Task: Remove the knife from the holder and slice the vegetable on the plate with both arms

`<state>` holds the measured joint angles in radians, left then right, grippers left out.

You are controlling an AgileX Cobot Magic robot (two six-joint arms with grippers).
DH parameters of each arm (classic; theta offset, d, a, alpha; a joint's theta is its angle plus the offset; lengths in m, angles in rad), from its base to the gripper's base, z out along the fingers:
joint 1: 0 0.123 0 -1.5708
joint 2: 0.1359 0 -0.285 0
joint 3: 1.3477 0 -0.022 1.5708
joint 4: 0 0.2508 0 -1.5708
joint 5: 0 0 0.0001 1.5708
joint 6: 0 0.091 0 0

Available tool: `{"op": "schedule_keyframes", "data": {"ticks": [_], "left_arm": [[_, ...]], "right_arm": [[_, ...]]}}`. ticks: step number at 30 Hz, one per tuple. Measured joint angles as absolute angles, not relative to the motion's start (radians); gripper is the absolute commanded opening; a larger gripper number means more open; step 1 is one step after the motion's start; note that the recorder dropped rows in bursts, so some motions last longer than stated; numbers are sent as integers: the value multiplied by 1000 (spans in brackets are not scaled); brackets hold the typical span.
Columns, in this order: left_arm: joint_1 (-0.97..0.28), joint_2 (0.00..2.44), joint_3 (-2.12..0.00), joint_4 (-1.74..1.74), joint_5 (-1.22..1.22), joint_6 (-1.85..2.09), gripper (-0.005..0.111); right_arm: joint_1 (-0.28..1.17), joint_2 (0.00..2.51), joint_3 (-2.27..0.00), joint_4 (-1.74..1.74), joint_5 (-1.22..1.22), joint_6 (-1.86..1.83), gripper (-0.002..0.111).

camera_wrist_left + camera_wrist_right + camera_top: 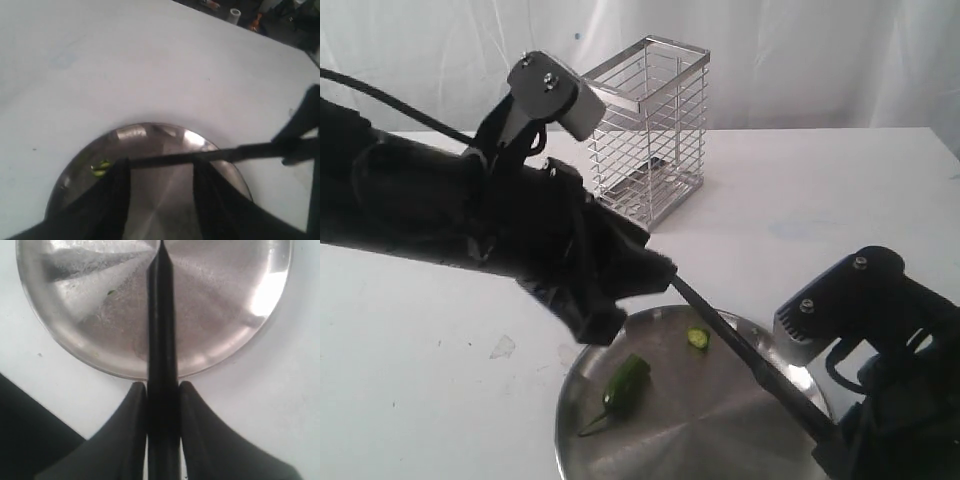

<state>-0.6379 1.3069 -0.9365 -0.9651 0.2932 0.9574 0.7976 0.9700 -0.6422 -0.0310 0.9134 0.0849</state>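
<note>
Exterior view: the left arm (450, 220) is reaching in over the white counter (800, 190), its left pincer (620, 290) hanging at the far-left rim of the plate (720, 440). The knife (750, 360) is running as a dark diagonal across the plate from that pincer down to the right pincer (840, 445). The vegetable (625, 385) is lying on the plate's left part, with 1 cut piece (697, 337) lying apart from it near the far rim. The holder (650, 130) is standing upright behind, well apart from the plate. Only this view is showing the holder and the whole pepper.

Left wrist view: the left pincer (160, 190) is standing released, its 2 dark fingers (117, 195) spread with the knife (200, 156) crossing just past their tips. A green piece (100, 166) is showing beside 1 finger.

Right wrist view: the right pincer (162, 400) is clenching the knife (161, 330) between its fingers (131, 425), the blade pointing out over the plate (90, 340).

Writing: none is readable in any view.
</note>
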Motion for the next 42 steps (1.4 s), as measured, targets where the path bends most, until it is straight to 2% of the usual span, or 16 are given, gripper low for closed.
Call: {"op": "schedule_keyframes", "data": {"ticks": [5,8,15,20,27,30,33,42], "left_arm": [[-640,1321,-889,-520,363,568,55],[-640,1376,-849,-394,332,437,57],[-640,1552,-852,-389,235,377,58],[-664,1696,-928,-396,217,378,58],[-685,1778,-953,-400,184,378,57],[-685,1806,-955,-400,161,378,42],[-685,1814,-957,-400,135,371,35],[-685,1829,-1077,-402,226,356,35]], "right_arm": [[798,1033,-642,-75,864,118,0],[798,1068,-642,-83,819,130,0],[798,1155,-642,-140,765,176,0],[798,1221,-642,-241,740,225,0],[765,1274,-642,-250,730,229,0],[762,1274,-642,-252,724,226,0],[762,1274,-642,-252,721,224,0],[762,1274,-667,-252,720,218,0]]}}
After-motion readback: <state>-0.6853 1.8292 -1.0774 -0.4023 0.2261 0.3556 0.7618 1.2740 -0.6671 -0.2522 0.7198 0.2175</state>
